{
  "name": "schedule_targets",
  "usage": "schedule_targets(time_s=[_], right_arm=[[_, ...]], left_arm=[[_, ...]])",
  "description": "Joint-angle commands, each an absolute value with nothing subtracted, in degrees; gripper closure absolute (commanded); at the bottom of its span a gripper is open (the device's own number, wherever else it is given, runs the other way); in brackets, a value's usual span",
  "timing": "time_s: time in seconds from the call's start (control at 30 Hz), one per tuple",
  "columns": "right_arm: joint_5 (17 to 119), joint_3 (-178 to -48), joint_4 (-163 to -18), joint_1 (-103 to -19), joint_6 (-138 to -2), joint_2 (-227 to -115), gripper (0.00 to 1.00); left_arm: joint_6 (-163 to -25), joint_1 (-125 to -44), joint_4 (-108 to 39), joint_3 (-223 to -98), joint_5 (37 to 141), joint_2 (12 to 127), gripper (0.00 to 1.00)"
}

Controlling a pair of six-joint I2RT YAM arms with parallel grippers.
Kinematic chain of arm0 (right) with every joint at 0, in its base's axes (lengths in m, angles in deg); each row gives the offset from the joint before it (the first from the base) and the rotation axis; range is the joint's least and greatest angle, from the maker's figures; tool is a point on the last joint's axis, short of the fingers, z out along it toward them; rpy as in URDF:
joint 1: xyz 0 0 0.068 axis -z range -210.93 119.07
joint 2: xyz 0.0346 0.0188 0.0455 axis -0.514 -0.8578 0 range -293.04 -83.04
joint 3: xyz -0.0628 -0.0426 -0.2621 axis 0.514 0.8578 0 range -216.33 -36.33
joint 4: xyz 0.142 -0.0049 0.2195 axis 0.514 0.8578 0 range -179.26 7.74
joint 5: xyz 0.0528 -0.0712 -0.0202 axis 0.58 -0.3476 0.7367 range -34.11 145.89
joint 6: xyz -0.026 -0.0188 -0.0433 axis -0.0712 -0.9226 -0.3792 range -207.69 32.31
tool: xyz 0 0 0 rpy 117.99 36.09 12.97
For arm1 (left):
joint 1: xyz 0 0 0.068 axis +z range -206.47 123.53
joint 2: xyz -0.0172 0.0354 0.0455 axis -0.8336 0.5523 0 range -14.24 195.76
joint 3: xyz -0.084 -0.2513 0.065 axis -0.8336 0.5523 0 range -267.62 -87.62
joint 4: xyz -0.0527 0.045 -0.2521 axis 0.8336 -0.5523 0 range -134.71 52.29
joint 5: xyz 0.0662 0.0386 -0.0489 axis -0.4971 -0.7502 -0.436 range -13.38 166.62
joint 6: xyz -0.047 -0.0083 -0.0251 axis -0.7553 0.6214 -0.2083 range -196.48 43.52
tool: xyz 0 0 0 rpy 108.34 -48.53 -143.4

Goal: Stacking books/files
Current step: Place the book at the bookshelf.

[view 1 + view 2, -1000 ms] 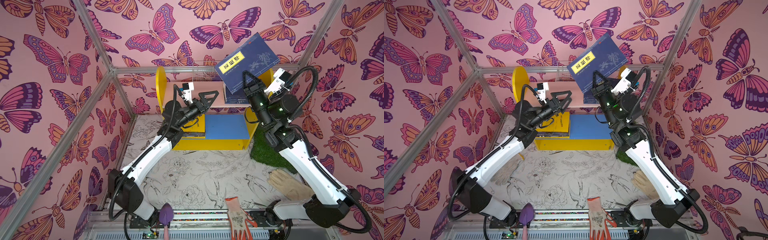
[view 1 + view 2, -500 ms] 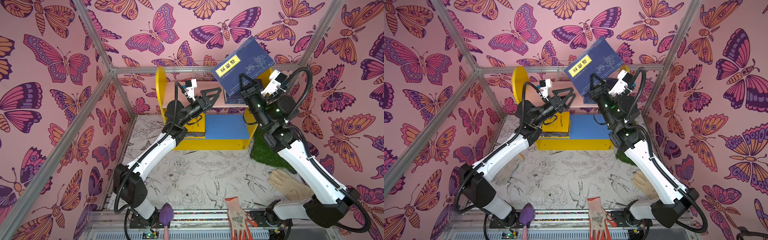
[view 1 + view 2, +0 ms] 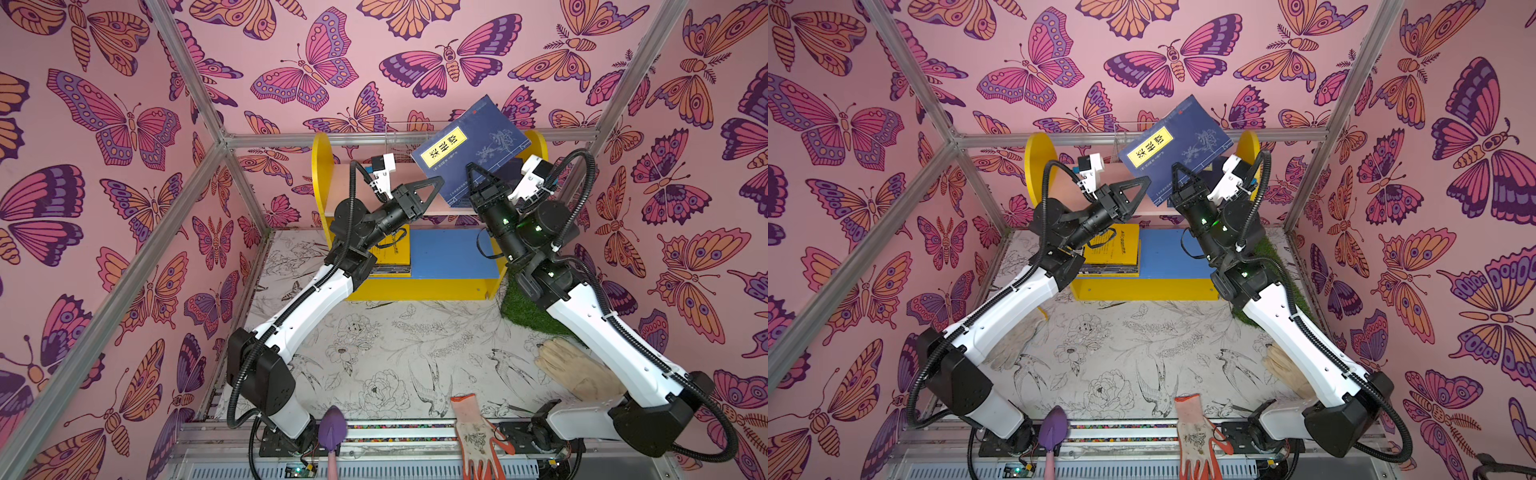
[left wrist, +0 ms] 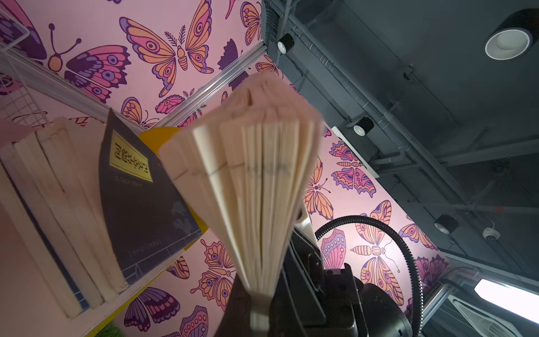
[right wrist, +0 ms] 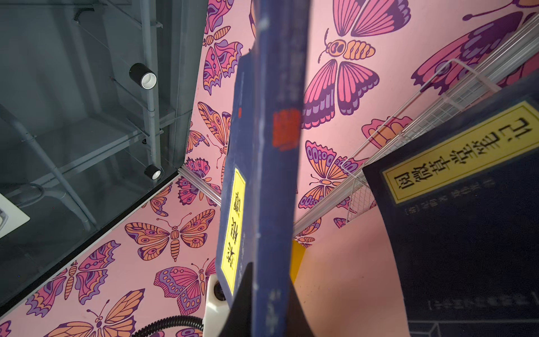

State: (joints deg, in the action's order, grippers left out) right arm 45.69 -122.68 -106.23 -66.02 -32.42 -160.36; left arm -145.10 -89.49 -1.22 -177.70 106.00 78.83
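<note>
Both end effectors are gripping one navy paperback with a yellow title label [image 3: 490,124], hanging tilted above the yellow two-tier shelf [image 3: 415,293] at the far edge of the tabletop [image 3: 395,345]: the right end effector [image 3: 471,167] is clamping its lower edge, the left end effector [image 3: 439,180] is pinching the fanning pages. Pulling against each other is risking torn pages; a right-side release is risking the book flopping open. Flat-stacked books [image 4: 58,204] are lying on the right part of the upper shelf just behind, and a yellow-topped flat stack [image 3: 395,255] is filling the lower board's left end.
</note>
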Motion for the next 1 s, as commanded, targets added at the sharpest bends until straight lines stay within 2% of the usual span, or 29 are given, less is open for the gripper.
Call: schedule_targets(time_s=[0.0,0.07,0.17,0.23,0.33,0.43,0.53,0.63,0.77,0.97], right_arm=[[45.44,-122.85,-107.97,-66.79,-32.62,-158.92,1.00],[45.36,-123.34,-106.08,-67.16,-33.38,-158.59,1.00],[45.08,-123.87,-101.39,-67.40,-35.02,-157.72,0.73],[43.18,-123.60,-96.17,-67.39,-37.60,-155.84,0.63],[34.85,-121.45,-86.93,-67.35,-40.71,-151.31,0.62],[21.68,-117.88,-80.07,-67.40,-43.82,-145.22,0.64],[12.17,-113.36,-80.83,-67.26,-48.97,-138.80,0.65],[8.14,-111.03,-81.21,-67.23,-53.80,-134.80,0.66],[6.01,-110.13,-79.05,-67.25,-56.97,-132.65,0.67],[6.80,-108.16,-76.63,-67.28,-54.58,-131.65,0.67]], left_arm=[[-142.17,-89.45,-1.61,-179.40,103.79,78.19,1.00],[-139.96,-89.09,-6.52,-182.13,102.43,78.56,1.00],[-133.58,-88.49,-25.33,-194.46,102.52,82.56,1.00],[-129.12,-87.81,-40.57,-208.78,103.82,88.04,1.00],[-129.25,-85.26,-56.14,-228.26,108.76,97.25,1.00],[-136.13,-81.82,-58.83,-239.55,117.56,105.10,1.00],[-139.88,-79.57,-55.56,-239.49,122.57,106.55,1.00],[-140.29,-78.89,-55.52,-239.41,125.55,106.87,1.00],[-141.09,-79.23,-55.28,-239.13,127.56,107.52,1.00],[-142.39,-80.18,-53.64,-239.18,128.81,109.24,1.00]])
